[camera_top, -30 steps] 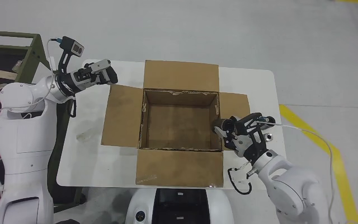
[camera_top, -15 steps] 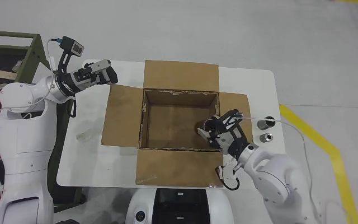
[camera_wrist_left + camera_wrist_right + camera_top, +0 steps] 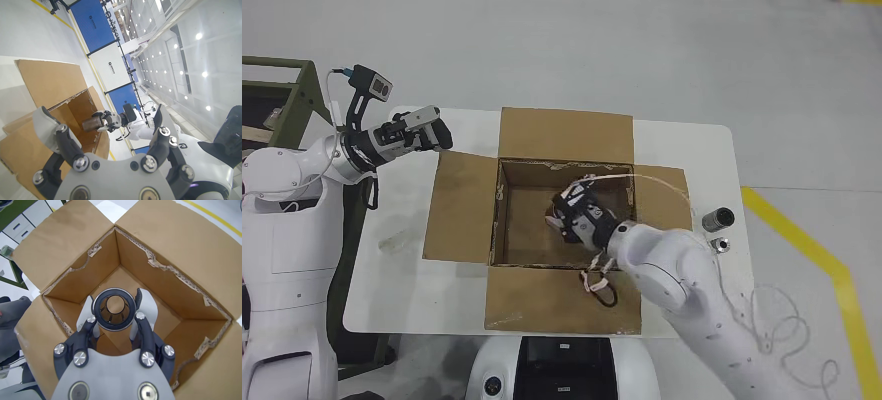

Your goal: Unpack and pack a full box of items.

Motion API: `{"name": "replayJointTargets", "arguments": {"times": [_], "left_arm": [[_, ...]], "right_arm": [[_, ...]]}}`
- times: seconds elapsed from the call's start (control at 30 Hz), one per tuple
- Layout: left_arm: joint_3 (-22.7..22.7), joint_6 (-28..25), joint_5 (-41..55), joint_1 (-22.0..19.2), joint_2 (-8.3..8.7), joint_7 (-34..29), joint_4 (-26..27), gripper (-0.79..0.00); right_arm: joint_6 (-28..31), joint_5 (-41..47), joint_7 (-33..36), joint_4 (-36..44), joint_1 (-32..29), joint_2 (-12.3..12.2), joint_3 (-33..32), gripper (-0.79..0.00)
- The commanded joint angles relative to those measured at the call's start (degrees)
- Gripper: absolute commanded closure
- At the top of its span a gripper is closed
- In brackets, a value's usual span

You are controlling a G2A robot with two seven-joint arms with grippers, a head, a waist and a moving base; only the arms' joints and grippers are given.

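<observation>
Box (image 3: 160,275) beneath sleeve (image 3: 114,326) in right claw (image 3: 115,299)

A pale grey floor (image 3: 662,50) surrounds the white bench (image 3: 697,150) in the top view. A yellow floor line (image 3: 802,236) runs at about 3 to 4 o'clock, and a dark green metal frame (image 3: 272,66) stands at 10 o'clock. Across the hall, the left wrist view takes in blue panels (image 3: 90,24), a white panel (image 3: 111,70) and a white ceiling (image 3: 208,66) dotted with round lights (image 3: 198,36).
</observation>
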State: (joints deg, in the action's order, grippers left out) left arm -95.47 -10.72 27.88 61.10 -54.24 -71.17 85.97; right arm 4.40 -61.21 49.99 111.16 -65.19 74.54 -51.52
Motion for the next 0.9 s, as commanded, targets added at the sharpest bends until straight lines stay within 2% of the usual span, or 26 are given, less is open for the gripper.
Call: {"name": "replayJointTargets", "arguments": {"times": [0.0,0.3,0.87], "left_arm": [[0.00,0.00,0.00,0.00,0.00,0.00,0.00,-0.785],[0.00,0.00,0.00,0.00,0.00,0.00,0.00,-0.785],[0.00,0.00,0.00,0.00,0.00,0.00,0.00,-0.785]], "right_arm": [[-0.22,0.37,0.51,-3.03,3.17,0.67,2.05,0.000],[0.35,4.64,-1.11,-15.56,11.73,3.56,8.08,0.000],[1.97,9.42,-6.39,-30.28,16.88,7.42,13.82,0.000]]}}
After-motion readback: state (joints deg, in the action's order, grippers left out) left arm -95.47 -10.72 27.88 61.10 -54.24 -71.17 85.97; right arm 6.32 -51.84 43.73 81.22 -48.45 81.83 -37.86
